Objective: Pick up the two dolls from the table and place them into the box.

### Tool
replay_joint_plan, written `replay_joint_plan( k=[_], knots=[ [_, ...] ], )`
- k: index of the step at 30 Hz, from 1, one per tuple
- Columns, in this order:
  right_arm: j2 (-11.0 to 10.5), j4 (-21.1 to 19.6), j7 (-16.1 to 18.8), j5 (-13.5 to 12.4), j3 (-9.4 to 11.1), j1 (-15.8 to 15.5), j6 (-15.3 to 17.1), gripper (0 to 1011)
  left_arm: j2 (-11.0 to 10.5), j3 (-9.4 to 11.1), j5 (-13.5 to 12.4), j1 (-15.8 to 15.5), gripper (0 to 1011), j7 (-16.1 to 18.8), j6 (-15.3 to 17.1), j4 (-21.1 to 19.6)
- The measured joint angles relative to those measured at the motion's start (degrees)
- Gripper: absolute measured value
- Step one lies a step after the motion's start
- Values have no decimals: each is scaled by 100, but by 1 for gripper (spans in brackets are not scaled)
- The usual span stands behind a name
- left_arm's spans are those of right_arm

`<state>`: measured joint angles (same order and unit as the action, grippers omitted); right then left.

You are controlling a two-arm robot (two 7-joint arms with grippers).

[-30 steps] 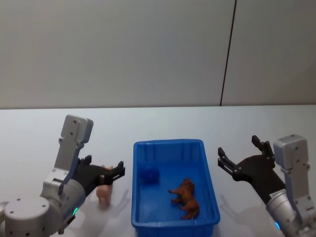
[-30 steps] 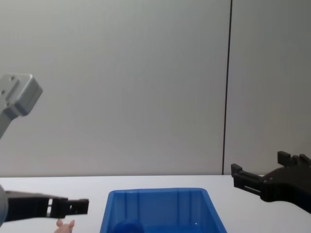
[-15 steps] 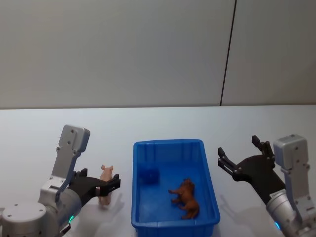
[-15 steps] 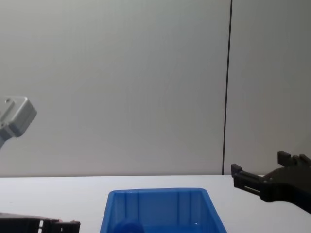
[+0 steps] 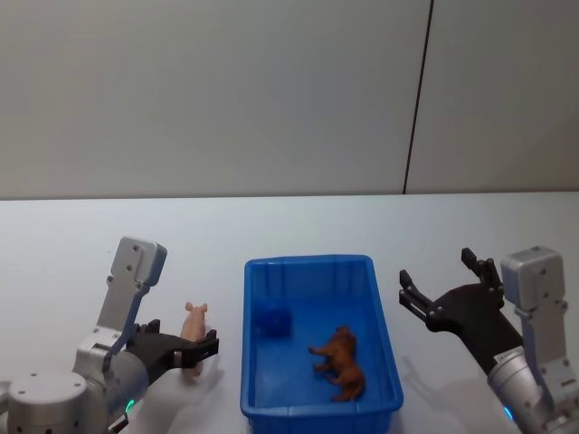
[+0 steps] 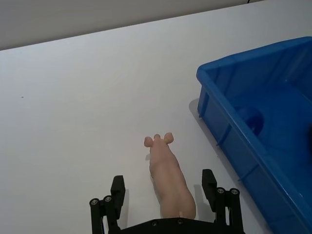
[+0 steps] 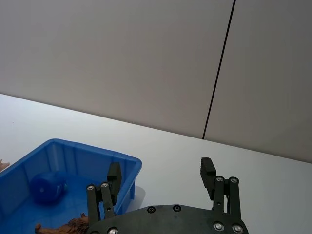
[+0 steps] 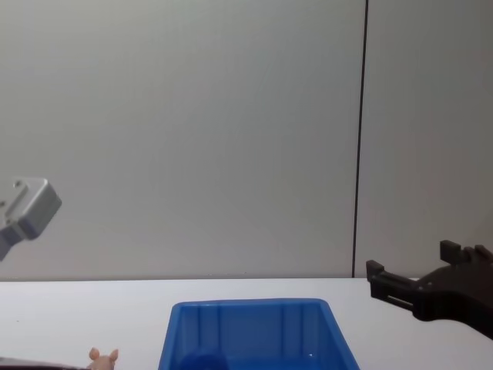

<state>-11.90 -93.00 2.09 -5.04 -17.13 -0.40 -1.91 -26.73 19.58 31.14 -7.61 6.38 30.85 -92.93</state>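
Two arms are seen. The left gripper (image 6: 163, 189) is held low over the plain white tabletop (image 6: 73, 97), jaws spread either side of the pale pink pig-like toy doll (image 6: 168, 175), which is not touched. The right gripper (image 5: 439, 278) is held raised beside the bright blue rectangular plastic bin (image 5: 308, 263), spread and empty. The shaggy reddish-brown toy doll (image 5: 340, 362) is seen lying inside the bin.

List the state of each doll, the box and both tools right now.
pink doll: on the table, outside the box.
brown doll: lying inside the box.
box: upright, holding the brown doll.
left tool: open, straddling the pink doll.
right tool: open, empty, right of the box.
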Motion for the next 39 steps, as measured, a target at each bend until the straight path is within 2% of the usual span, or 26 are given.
replay_joint_plan(
  k=[6, 9, 13, 16, 19, 20, 21, 26, 28, 39],
  knots=[
    [0, 0, 0, 0, 0, 0, 0, 1001, 41, 1, -74, -47, 999, -90, 17, 154],
    [0, 0, 0, 0, 0, 0, 0, 1001, 60, 5, -119, -67, 944, -131, 18, 216],
    [0, 0, 0, 0, 0, 0, 0, 1001, 79, 13, -185, -89, 857, -186, 11, 286],
    [0, 0, 0, 0, 0, 0, 0, 1001, 96, 23, -251, -105, 729, -233, -14, 344],
    [0, 0, 0, 0, 0, 0, 0, 1001, 106, 27, -283, -110, 674, -254, -23, 373],
    [0, 0, 0, 0, 0, 0, 0, 1001, 111, 30, -302, -114, 618, -263, -29, 386],
    [0, 0, 0, 0, 0, 0, 0, 1001, 114, 32, -314, -116, 618, -269, -32, 394],
    [0, 0, 0, 0, 0, 0, 0, 1001, 133, 37, -372, -122, 427, -294, -48, 425],
    [0, 0, 0, 0, 0, 0, 0, 1001, 136, 38, -390, -122, 395, -299, -53, 426],
    [0, 0, 0, 0, 0, 0, 0, 1001, 90, 11, -580, -87, 380, -362, -231, 210]
  ],
)
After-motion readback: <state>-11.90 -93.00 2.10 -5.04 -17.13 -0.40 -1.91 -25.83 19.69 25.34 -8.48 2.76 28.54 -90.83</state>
